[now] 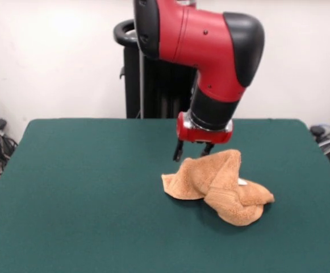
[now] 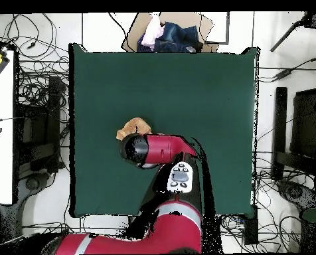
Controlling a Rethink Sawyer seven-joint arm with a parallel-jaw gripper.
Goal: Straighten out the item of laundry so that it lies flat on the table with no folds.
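On the large dark green felt-topped table (image 1: 68, 187), a little right of its middle in the front view, the orange-tan terry-cloth towel (image 1: 218, 187) lies crumpled in thick folds. The black gripper (image 1: 192, 151) of the red and black arm hangs just above the towel's left upper edge, its two fingers spread and holding nothing.

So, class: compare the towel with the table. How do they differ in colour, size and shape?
The towel is orange-tan; the table is dark green. The towel is small and the table far larger. The towel is bunched into raised folds, while the table is flat. Both look soft-surfaced.
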